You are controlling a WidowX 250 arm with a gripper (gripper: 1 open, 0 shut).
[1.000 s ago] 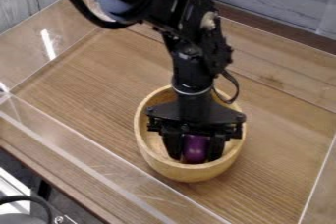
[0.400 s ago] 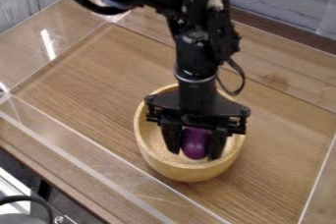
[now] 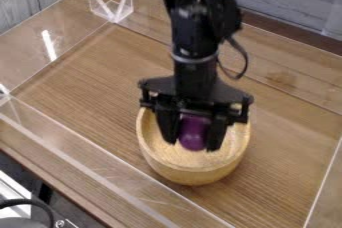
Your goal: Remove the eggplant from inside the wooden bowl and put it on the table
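Observation:
My gripper (image 3: 194, 135) points straight down over the wooden bowl (image 3: 163, 162), its black fingers (image 3: 168, 130) closed on the purple eggplant (image 3: 195, 133). The eggplant hangs between the fingers, lifted to about the level of the bowl's rim, with its lower end still over the bowl's inside. Its stem tip is hidden by the gripper. The round tan bowl rests on the brown wood-grain table (image 3: 94, 77) near the front.
Low clear acrylic walls (image 3: 54, 42) border the table on the left, front and right. A clear bracket (image 3: 114, 5) stands at the back left. Bare tabletop lies to the left of and behind the bowl.
The gripper has risen with the eggplant held in it. The eggplant has come up from the bowl's bottom to rim height. The bowl has stayed put.

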